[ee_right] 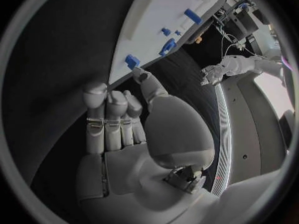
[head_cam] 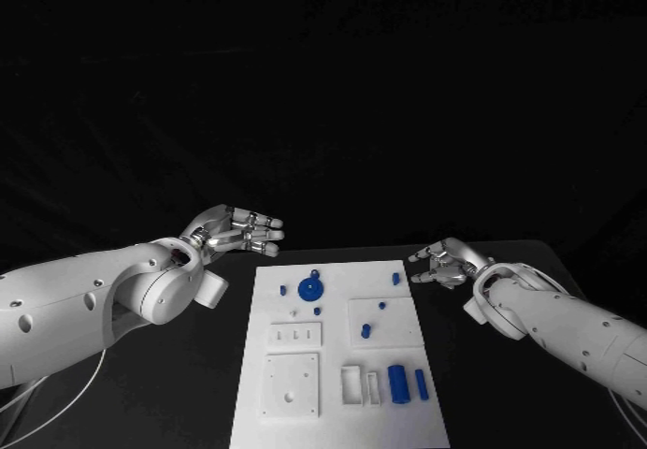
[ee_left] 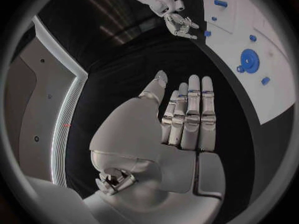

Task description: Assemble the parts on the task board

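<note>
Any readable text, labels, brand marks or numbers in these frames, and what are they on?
None can be read. The task board and its blue parts carry no visible print. The left hand and right hand show no legible marking. The equipment at the rim of the right wrist view is too small to read.

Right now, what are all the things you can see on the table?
Table: one, black, under everything.
Task board: one, white, in the middle of the table.
Round part: one, blue, far end of the board.
Cylinder parts: two, blue, lying side by side at the board's near right.
Small parts: several, blue, scattered over the board.
Left hand: silver, open, left of the board.
Right hand: silver, fingers loosely curled, holding nothing, by the board's far right corner.
</note>
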